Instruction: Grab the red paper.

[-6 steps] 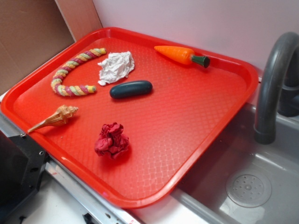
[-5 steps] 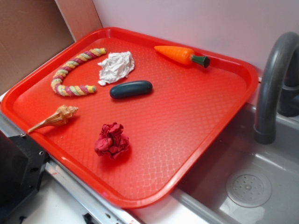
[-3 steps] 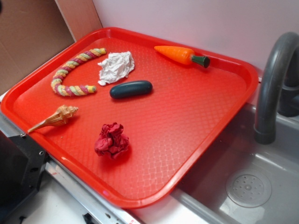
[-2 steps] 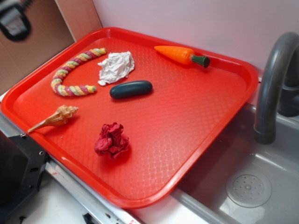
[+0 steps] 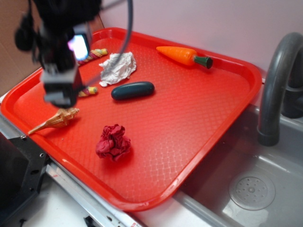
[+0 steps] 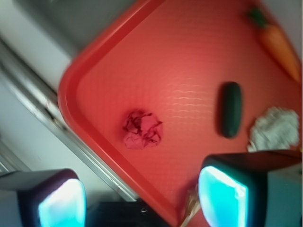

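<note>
A pale wall (image 5: 199, 23) runs behind the workspace. A brown panel (image 5: 19, 42), possibly cardboard, stands at the left. A grey sink (image 5: 251, 189) with a round drain (image 5: 252, 192) and a dark grey faucet (image 5: 277, 80) occupies the right. Lighting is even.

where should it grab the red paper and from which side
Come straight down on the red paper and pinch across its bulging middle. It is a rumpled, roughly round ball with deep folds, lying alone on the red tray, so no side is blocked. The open end effector has nothing between its fingers.
</note>
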You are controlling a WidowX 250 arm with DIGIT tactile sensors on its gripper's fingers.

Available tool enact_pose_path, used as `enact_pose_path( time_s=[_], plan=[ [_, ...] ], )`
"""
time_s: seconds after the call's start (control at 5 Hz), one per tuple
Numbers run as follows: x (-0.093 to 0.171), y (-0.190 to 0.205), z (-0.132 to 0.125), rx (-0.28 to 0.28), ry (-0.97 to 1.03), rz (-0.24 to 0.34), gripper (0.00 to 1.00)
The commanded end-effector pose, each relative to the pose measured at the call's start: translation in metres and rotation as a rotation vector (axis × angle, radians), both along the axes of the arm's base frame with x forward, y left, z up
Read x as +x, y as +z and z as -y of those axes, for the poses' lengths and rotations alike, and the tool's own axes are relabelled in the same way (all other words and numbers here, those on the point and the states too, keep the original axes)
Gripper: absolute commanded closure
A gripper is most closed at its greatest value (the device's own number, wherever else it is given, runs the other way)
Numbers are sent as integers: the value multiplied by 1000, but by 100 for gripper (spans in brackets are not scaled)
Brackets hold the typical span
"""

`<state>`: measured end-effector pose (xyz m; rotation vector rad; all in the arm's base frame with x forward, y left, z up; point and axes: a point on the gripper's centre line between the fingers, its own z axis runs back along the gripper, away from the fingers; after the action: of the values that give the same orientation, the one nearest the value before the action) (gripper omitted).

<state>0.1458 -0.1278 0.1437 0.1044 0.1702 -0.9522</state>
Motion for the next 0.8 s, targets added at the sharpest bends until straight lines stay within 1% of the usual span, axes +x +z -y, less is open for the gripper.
enact_pose_path(
  time_s=[0.0, 0.4, 0.6],
  plan=[
    [-21, -53, -16, 151, -149, -90, 0],
    [-11, -77, -28, 232, -79, -101, 0],
    [-4, -85, -32, 214, -61, -85, 0]
  ],
)
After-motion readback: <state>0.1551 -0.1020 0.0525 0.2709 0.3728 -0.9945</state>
